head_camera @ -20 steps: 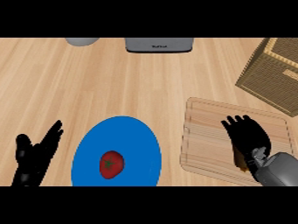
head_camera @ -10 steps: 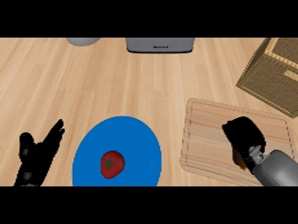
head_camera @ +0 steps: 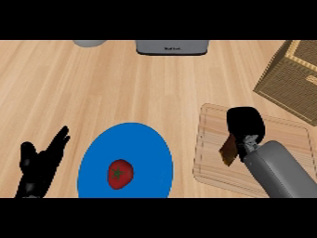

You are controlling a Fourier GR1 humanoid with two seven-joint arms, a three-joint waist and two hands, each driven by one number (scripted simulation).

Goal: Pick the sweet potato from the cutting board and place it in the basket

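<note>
Where it curls over the cutting board (head_camera: pixel 284 135), right hand (head_camera: pixel 244 124) around the sweet potato (head_camera: pixel 227 151).

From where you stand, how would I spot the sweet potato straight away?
Find the pale wooden cutting board right of the blue plate. The sweet potato is the brown-orange piece under the curled right hand; the plate's item is red.

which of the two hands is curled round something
The right hand, over the cutting board, curls round the sweet potato; the left hand rests open.
</note>
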